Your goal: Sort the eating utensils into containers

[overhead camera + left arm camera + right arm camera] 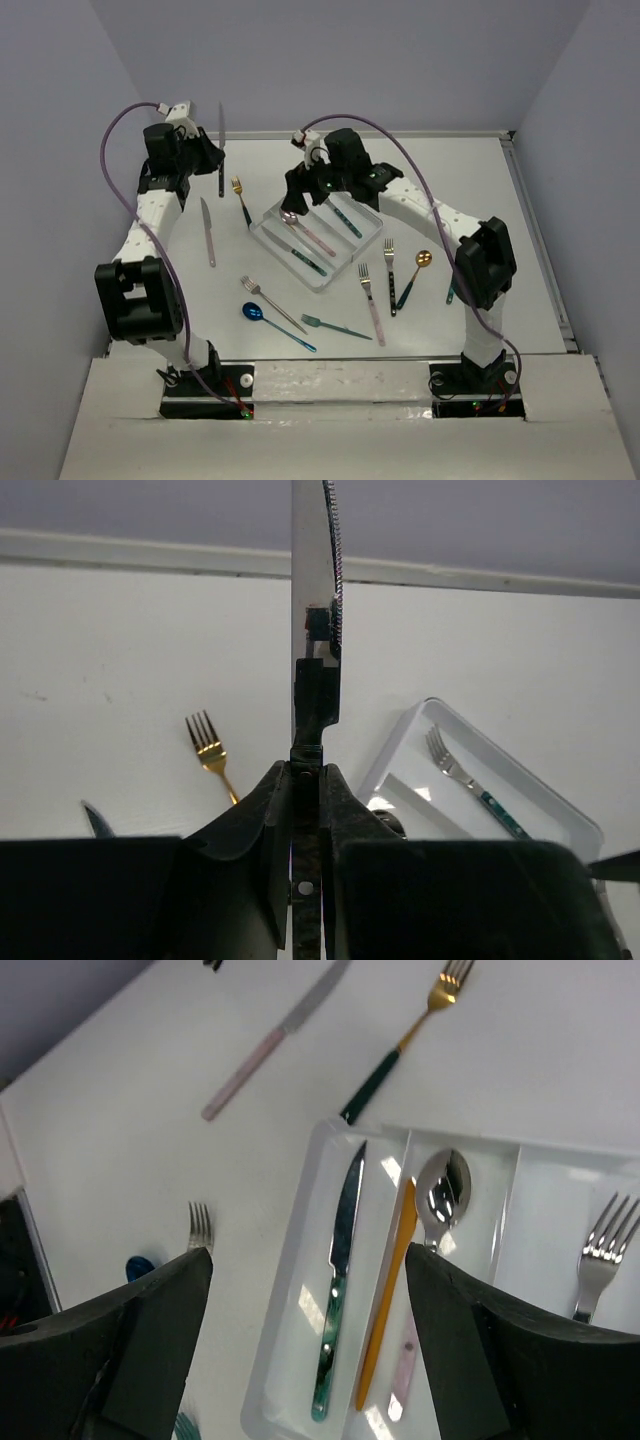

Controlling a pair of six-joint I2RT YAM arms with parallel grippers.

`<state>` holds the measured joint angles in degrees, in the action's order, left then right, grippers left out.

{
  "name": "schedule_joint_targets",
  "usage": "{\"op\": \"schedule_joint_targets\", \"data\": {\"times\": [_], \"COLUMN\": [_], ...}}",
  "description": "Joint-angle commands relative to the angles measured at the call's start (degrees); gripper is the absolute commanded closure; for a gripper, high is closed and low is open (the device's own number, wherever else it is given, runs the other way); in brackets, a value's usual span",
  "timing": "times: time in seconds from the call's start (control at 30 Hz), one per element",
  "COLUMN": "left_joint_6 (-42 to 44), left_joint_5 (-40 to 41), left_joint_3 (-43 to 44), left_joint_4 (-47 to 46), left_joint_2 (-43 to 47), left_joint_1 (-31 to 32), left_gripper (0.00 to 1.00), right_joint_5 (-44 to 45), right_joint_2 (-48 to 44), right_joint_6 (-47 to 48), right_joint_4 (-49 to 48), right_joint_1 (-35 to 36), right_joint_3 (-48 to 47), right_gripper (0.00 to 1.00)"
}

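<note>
My left gripper (307, 770) is shut on the dark handle of a silver knife (315, 580), and the serrated blade points straight up. From above, that knife (221, 135) hangs over the table's far left in the left gripper (212, 155). The white three-part tray (292, 1280) lies under my right gripper (308, 1255), which stands open and empty. A teal-handled knife (340, 1290) fills one outer compartment. An orange utensil (385, 1300) and a pink-handled spoon (440, 1195) share the middle. A silver fork (600, 1250) is in the other outer one.
Loose on the table: a gold fork (240, 198), a pink-handled knife (208, 232), a silver fork (268, 302), a blue spoon (270, 320), a teal utensil (335, 326), two forks (371, 300) (390, 272) and a gold spoon (415, 275) right of the tray (345, 265).
</note>
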<state>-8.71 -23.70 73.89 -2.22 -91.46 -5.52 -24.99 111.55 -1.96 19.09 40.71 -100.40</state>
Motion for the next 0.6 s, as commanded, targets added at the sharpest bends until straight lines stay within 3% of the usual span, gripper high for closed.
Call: {"op": "schedule_joint_targets", "data": {"times": [0.0,0.13,0.33,0.57], "left_joint_6": [-5.3,-7.8,-11.5,-13.8], "left_joint_5": [-13.3,-17.9,-23.0,-24.7], "left_joint_3": [-5.4,-9.2,-13.5,-18.5], "left_joint_4": [-8.9,-14.6,-20.4,-26.8], "left_joint_2": [7.8,13.7,18.7,22.2], "left_joint_1": [-0.3,-0.1,0.5,2.7], "left_gripper": [1.0,1.0,1.0,1.0], "right_joint_5": [-18.7,-25.6,-34.9,-37.5], "right_joint_2": [3.7,7.1,11.8,16.9], "right_joint_6": [-2.8,-8.8,-24.8,-35.4], "right_joint_4": [-14.4,-22.6,-51.0,-62.3], "right_joint_1": [-2.2,-3.3,-3.9,-3.9], "right_joint_3": [-7.3,-9.5,-8.2,-10.7], "right_gripper": [0.15,0.15,0.16,0.17]}}
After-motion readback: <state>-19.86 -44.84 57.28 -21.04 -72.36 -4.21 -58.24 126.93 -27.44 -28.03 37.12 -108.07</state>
